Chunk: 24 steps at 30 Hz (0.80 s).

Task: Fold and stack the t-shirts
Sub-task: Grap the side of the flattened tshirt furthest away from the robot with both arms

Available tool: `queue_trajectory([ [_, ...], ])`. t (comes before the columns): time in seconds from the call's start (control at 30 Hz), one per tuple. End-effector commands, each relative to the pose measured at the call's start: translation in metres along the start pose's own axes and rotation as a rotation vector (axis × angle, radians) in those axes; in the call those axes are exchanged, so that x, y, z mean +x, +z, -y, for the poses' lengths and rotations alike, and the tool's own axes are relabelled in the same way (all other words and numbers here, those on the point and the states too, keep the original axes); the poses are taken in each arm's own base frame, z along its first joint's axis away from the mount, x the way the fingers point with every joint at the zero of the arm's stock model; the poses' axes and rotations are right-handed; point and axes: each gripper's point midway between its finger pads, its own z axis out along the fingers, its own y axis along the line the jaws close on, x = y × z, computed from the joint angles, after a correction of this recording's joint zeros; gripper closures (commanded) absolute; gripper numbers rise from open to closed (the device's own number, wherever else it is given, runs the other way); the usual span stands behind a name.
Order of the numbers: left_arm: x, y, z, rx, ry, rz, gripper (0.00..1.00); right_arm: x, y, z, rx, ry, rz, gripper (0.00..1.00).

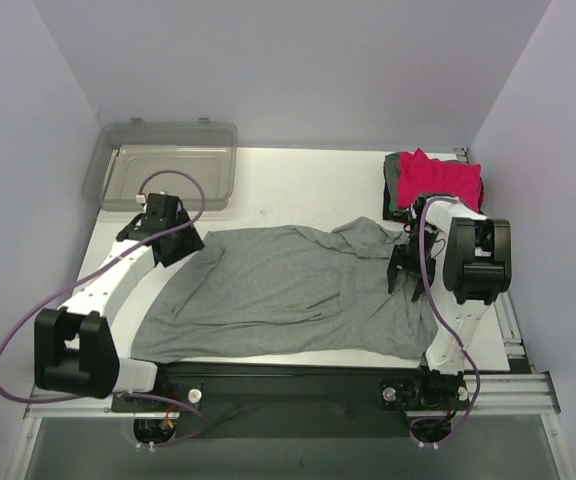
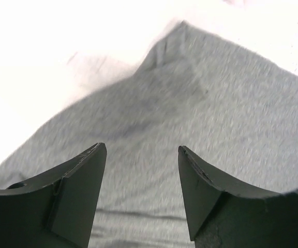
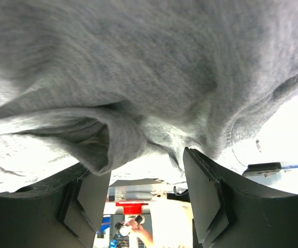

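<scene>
Grey t-shirt (image 1: 288, 290): left fingers (image 2: 79, 186) wide above it, right fingers (image 3: 206, 191) parted at its bunched edge; cloth may slip, skewing fold.

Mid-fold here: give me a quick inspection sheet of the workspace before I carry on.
Surface: white table, largely covered by cloth.
Job's things: grey tee spread out, rumpled at its right; pink-red shirt tops the folded stack, far right.
Clutter: clear bin, far-left corner.
Grippers: left gripper open over the tee's left edge; right gripper has jaws apart at bunched cloth.
Cables: purple cables loop along both arms.
Surroundings: pale walls on three sides.
</scene>
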Motion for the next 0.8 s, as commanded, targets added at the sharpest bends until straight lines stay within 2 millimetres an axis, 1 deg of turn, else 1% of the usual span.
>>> queue_trajectory([
  [0.0, -0.029, 0.022, 0.029, 0.052, 0.097, 0.046, 0.32, 0.008, -0.018, -0.002, -0.017, 0.008, -0.002, 0.42],
  [0.07, -0.031, 0.031, 0.040, 0.079, 0.125, 0.033, 0.32, 0.008, -0.018, -0.005, -0.027, 0.014, -0.004, 0.43],
  [0.1, -0.036, 0.038, 0.048, 0.087, 0.130, 0.032, 0.32, 0.006, -0.019, -0.006, -0.031, 0.015, -0.001, 0.43],
  [0.2, -0.038, 0.050, 0.063, 0.110, 0.147, 0.008, 0.32, 0.003, -0.021, -0.011, -0.044, 0.024, 0.001, 0.43],
  [0.3, -0.036, 0.059, 0.071, 0.121, 0.171, -0.013, 0.32, 0.001, -0.022, -0.014, -0.049, 0.030, 0.000, 0.43],
  [0.37, -0.028, 0.069, 0.071, 0.114, 0.181, -0.046, 0.32, 0.000, -0.022, -0.016, -0.052, 0.035, -0.001, 0.43],
  [0.4, -0.027, 0.070, 0.073, 0.119, 0.187, -0.055, 0.32, 0.000, -0.022, -0.016, -0.052, 0.033, -0.003, 0.43],
  [0.5, -0.020, 0.079, 0.069, 0.089, 0.196, -0.085, 0.32, -0.003, -0.022, -0.017, -0.052, 0.040, -0.006, 0.43],
  [0.63, -0.017, 0.086, 0.067, 0.079, 0.215, -0.098, 0.33, -0.004, -0.022, -0.018, -0.053, 0.039, -0.013, 0.43],
  [0.73, -0.014, 0.092, 0.066, 0.071, 0.227, -0.112, 0.39, -0.005, -0.021, -0.019, -0.055, 0.036, -0.020, 0.43],
  [0.77, -0.012, 0.095, 0.066, 0.066, 0.230, -0.117, 0.43, -0.005, -0.021, -0.020, -0.055, 0.036, -0.017, 0.43],
])
